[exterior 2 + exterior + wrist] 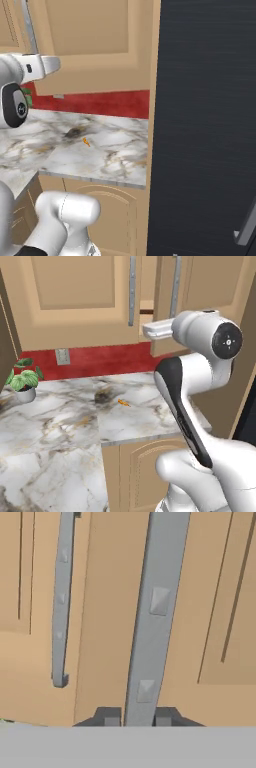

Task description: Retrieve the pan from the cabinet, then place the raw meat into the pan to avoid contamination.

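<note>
The tan cabinet (pixel 80 291) has two panelled doors with long silver bar handles. In the hand view my gripper (pixel 134 717) is shut on the right door's handle (pixel 152 612), one dark fingertip (pixel 107 717) on each side of the bar. The left door's handle (pixel 61 602) hangs beside it. From the left base view the right door (pixel 210 286) stands slightly ajar, and a narrow gap (pixel 146 306) shows a bit of wooden shelf. My white hand (pixel 157 330) sits just below that handle (pixel 175 286). The pan is still in the cabinet, and the raw meat is likely the small orange bit on the counter.
A marble counter (pixel 60 421) runs below the cabinet, with a small orange bit (pixel 122 402) and a dark smudge (pixel 104 397) on it. A potted plant (pixel 22 381) stands at its left. A tall black appliance (pixel 205 125) borders the counter on the right.
</note>
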